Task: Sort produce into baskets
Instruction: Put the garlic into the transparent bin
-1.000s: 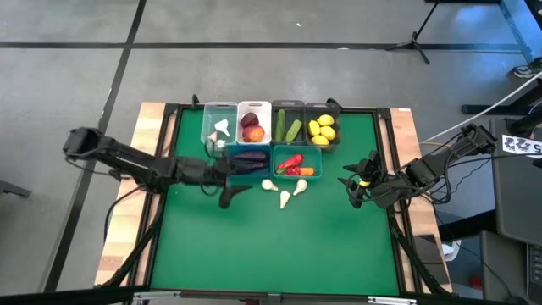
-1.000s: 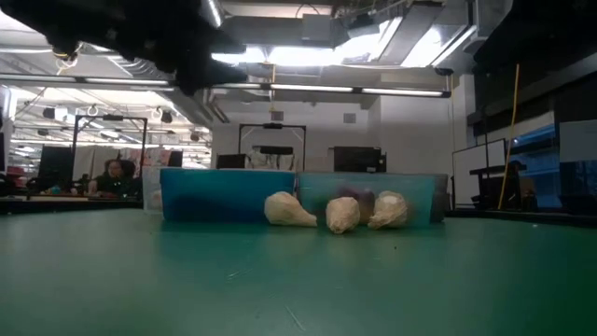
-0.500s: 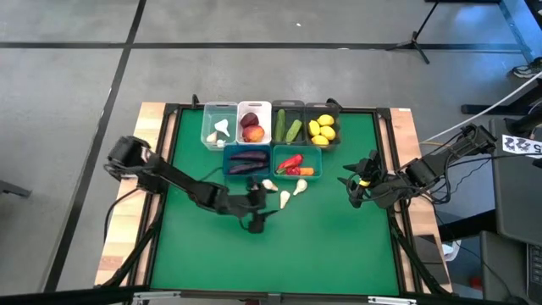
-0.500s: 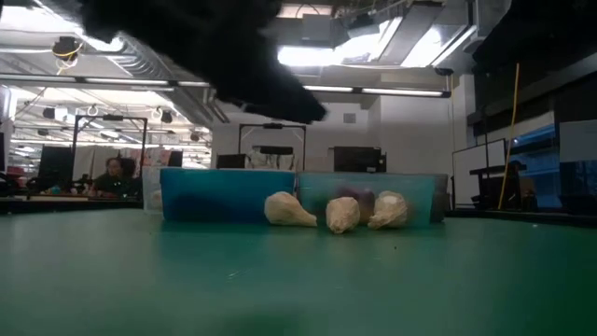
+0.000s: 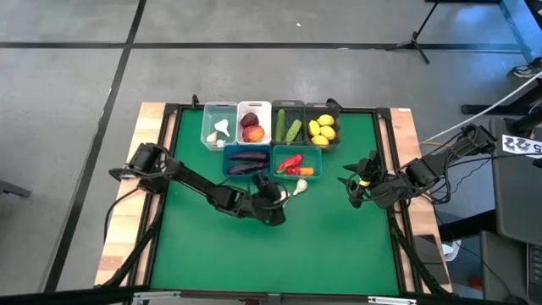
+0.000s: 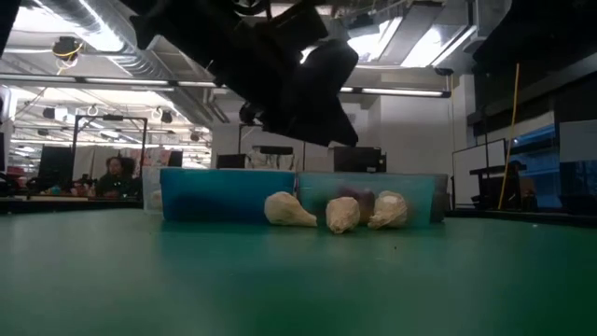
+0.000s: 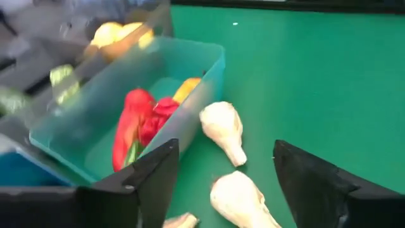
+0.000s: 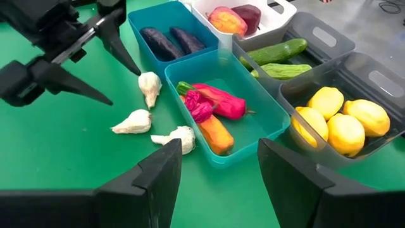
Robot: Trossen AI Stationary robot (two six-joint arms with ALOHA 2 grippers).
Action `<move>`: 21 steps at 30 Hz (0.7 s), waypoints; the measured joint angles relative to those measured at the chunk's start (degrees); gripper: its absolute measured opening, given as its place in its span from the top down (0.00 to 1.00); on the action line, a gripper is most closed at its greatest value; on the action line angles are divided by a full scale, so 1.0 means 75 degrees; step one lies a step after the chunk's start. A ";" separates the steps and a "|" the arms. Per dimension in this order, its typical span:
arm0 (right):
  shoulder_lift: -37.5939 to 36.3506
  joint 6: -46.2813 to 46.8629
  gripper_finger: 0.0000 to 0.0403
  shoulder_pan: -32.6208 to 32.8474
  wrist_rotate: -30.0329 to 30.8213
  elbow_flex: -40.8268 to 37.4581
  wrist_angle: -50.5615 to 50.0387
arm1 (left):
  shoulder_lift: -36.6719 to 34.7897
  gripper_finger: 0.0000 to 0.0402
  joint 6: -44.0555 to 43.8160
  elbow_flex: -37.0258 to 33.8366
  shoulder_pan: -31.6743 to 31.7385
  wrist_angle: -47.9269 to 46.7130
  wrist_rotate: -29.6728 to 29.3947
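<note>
My left end effector [image 5: 273, 206] hangs spread over three loose white garlic bulbs [image 5: 298, 190] on the green counter [image 5: 339, 246], just beside the teal plastic bin [image 5: 296, 151]. My right end effector [image 5: 354, 183], also spread, waits at the counter's right edge. In the low view, the bulbs lie against the bins. In the left wrist view, red and orange peppers [image 7: 136, 120] lie in the teal bin.

green table mat [image 5: 322, 237], grey floor [image 5: 254, 76], seated person [image 6: 114, 173]
</note>
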 joint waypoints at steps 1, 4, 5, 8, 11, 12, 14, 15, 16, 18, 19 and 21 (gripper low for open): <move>0.0000 0.0000 0.48 0.0003 0.0003 0.0000 -0.0017 | -0.0007 0.40 -0.0260 0.0000 0.0000 -0.0067 -0.0007; -0.0001 0.0000 0.48 0.0000 0.0003 0.0000 -0.0037 | -0.0011 0.51 -0.0789 0.0000 -0.0053 -0.0260 -0.0011; -0.0003 0.0000 0.48 0.0003 0.0004 -0.0002 -0.0039 | -0.0011 0.55 -0.0887 0.0000 -0.0082 -0.0318 -0.0009; 0.0000 -0.0003 0.48 0.0000 0.0018 0.0000 -0.0046 | -0.0011 0.69 -0.0988 0.0000 -0.0145 -0.0448 0.0004; -0.0001 -0.0006 0.48 0.0001 0.0073 0.0000 -0.0047 | -0.0011 0.84 -0.1005 0.0000 -0.0146 -0.0499 0.0001; 0.0000 -0.0006 0.48 0.0000 0.0074 0.0000 -0.0051 | -0.0011 0.88 -0.1006 0.0000 -0.0143 -0.0518 0.0000; 0.0000 -0.0006 0.48 0.0003 0.0076 0.0000 -0.0052 | -0.0011 0.97 -0.1033 0.0000 -0.0114 -0.0578 -0.0017; 0.0000 -0.0006 0.48 0.0002 0.0076 0.0000 -0.0050 | -0.0011 0.98 -0.1114 0.0000 -0.0096 -0.0586 -0.0020; -0.0001 -0.0006 0.48 0.0003 0.0076 0.0000 -0.0052 | -0.0011 0.98 -0.1174 0.0000 -0.0058 -0.0584 -0.0026; 0.0000 -0.0006 0.48 0.0001 0.0077 0.0000 -0.0063 | -0.0011 0.98 -0.1223 0.0000 0.0026 -0.0611 -0.0052; 0.0000 -0.0006 0.48 0.0000 0.0076 0.0000 -0.0064 | -0.0011 0.99 -0.1237 0.0000 0.0061 -0.0681 -0.0058; -0.0002 -0.0006 0.48 0.0003 0.0079 0.0000 -0.0072 | -0.0011 0.99 -0.1318 0.0000 0.0128 -0.0813 -0.0069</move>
